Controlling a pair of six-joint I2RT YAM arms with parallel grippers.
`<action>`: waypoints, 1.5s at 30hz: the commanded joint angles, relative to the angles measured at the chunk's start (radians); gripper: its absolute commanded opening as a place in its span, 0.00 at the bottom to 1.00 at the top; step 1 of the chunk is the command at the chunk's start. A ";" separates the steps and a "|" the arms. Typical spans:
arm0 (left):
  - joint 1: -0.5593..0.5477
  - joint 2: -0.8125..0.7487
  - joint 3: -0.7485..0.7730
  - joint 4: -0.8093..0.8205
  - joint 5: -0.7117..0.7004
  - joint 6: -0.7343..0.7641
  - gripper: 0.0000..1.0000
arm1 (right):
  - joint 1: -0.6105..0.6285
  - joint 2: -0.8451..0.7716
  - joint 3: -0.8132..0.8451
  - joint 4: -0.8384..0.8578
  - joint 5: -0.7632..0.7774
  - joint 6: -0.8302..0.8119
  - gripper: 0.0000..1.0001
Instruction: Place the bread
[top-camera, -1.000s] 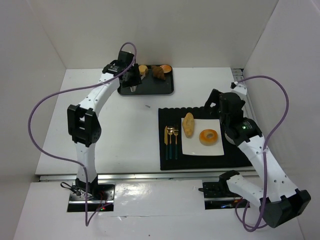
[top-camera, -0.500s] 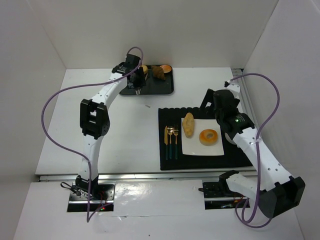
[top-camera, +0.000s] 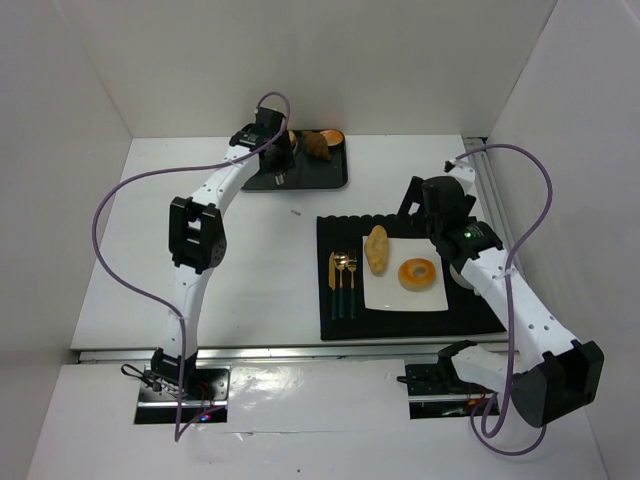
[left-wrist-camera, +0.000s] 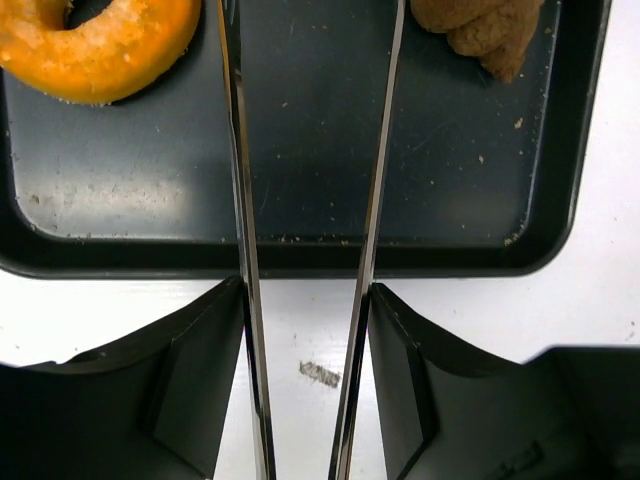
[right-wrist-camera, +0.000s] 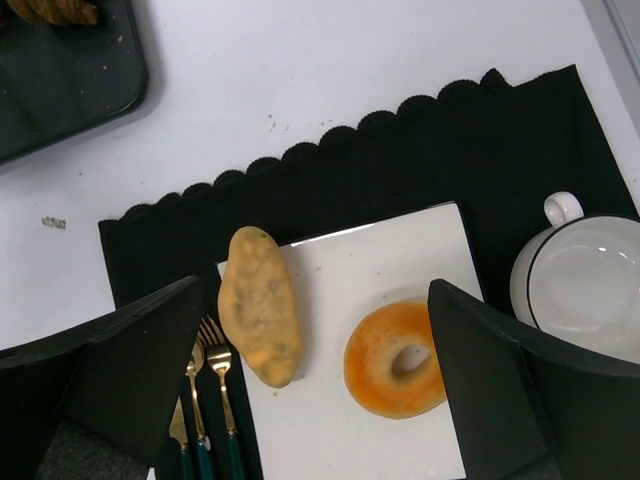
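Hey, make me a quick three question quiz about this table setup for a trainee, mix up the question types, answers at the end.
1. True or false: the white square plate holds both a long tan bread roll and an orange glazed ring.
2. Pick one. Between the fingers of the left gripper there is: A) a brown pastry; B) a pair of metal tongs; C) a fork.
3. Fill in: seen from above, the gold cutlery with teal handles lies on the black scalloped placemat, on the plate's ____ side.

Key: 1 true; 2 B; 3 left.
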 joint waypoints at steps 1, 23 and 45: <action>-0.004 0.035 0.054 0.046 -0.028 0.024 0.63 | -0.006 0.007 0.013 0.069 0.012 -0.015 1.00; -0.068 -0.341 -0.224 0.101 -0.062 0.076 0.24 | -0.006 0.004 -0.016 0.100 0.012 -0.006 1.00; -0.674 -0.998 -1.007 0.188 0.186 0.085 0.20 | -0.006 -0.300 0.056 -0.064 0.197 -0.021 1.00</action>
